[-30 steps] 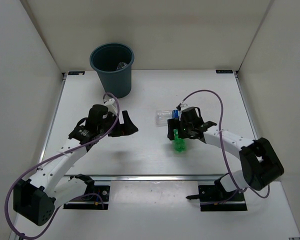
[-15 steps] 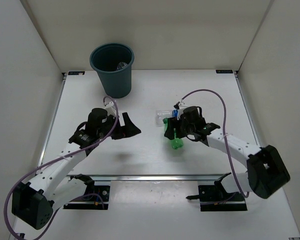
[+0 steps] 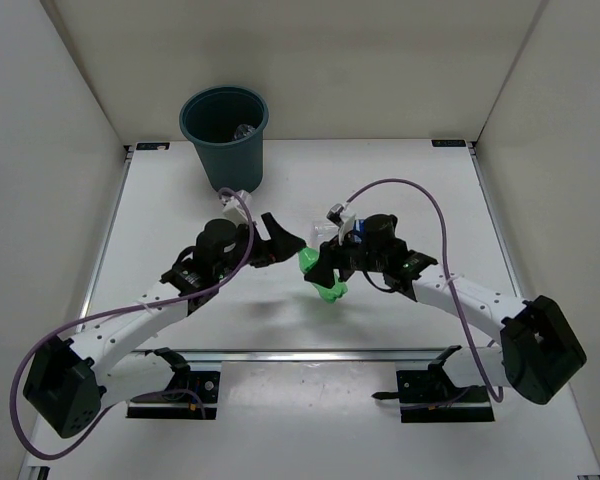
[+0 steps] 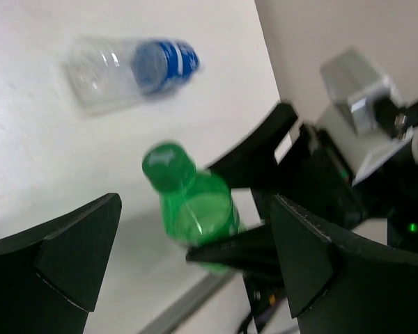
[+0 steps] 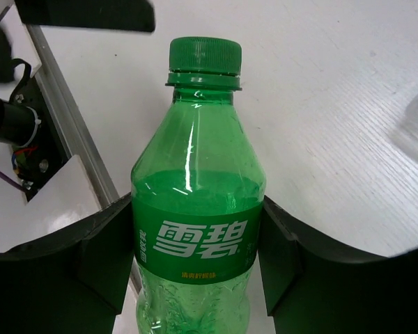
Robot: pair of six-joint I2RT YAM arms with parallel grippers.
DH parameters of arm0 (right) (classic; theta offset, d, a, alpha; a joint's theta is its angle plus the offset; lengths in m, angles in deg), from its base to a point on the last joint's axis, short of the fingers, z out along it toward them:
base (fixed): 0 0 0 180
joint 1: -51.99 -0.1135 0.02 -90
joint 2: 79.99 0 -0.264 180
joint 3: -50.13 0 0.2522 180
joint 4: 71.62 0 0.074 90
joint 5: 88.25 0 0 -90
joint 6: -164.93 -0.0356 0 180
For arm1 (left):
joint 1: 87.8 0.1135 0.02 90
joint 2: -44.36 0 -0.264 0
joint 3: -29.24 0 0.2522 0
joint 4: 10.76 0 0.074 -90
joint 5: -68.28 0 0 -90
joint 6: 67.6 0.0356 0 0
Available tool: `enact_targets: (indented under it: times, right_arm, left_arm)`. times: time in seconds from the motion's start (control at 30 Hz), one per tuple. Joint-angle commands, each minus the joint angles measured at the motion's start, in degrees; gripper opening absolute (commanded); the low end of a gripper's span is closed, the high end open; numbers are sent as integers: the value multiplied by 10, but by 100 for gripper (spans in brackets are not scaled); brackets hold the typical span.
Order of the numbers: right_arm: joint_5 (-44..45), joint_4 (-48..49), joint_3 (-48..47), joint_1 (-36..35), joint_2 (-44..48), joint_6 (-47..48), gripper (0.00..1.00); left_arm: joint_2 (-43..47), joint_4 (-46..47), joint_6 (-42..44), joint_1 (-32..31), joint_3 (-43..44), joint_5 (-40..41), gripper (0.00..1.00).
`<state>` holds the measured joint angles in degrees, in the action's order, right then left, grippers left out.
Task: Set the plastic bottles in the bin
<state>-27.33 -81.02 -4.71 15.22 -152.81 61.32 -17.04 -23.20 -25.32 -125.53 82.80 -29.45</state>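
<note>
The green bottle (image 5: 195,209) sat at centre frame, seemingly lifted off the desk (image 3: 170,220), clamped at its label by the right tool (image 3: 327,272). The blue-labelled bottle (image 4: 129,64) lay on its side just behind. The left tool (image 3: 278,238) gaped wide and empty beside them. In the bin (image 3: 235,165), upper left, one clear bottle (image 3: 243,130) showed. At least two were left to bin, and no orange one was visible.

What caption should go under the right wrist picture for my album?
The right gripper clamps the green bottle at its label, white table behind it.
</note>
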Motion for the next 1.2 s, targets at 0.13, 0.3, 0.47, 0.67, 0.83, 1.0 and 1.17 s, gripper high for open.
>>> enact_targets:
  times: [0.13,0.3,0.47,0.67,0.83,1.0,1.17]
  right_arm:
    - [13,88,-41,-18,-23,-38,22]
    - [10,100,-68,-34,-45,-41,22]
    - [-2,94,-87,-48,-65,-38,22]
    - [24,96,-97,-66,-89,-34,22]
    - [32,99,-109,-60,-92,-42,21]
    - [18,93,-110,-56,-95,-48,59]
    - [11,81,-100,-40,-67,-48,100]
  left_arm:
    - [-21,74,-1,-18,-26,111,99]
    - [-42,98,3,-17,-30,122,97]
    - [-55,112,31,-4,-16,124,91]
    - [-67,105,36,10,-4,105,64]
    - [-57,85,41,5,-13,123,42]
    - [-55,83,48,25,-8,111,20]
    - [-63,46,91,57,59,126,13]
